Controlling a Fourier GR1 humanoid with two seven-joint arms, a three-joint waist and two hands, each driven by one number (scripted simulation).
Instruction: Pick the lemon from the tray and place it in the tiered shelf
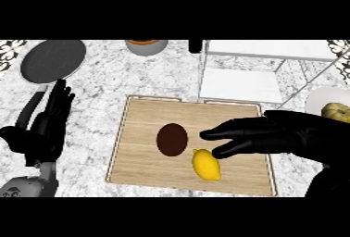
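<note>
The yellow lemon lies on the wooden tray, toward its near edge, beside a dark brown oval object. My right hand hovers over the tray just right of and above the lemon, fingers stretched toward it and thumb low, its fingertips nearly touching the lemon's top; nothing is held. The white tiered shelf stands behind the tray at the back right. At the left edge my left hand rests open, fingers up.
A dark grey round pan sits at the back left. A grey bowl with an orange inside stands at the back centre. A white plate with a pale yellow squash-like item is at the right.
</note>
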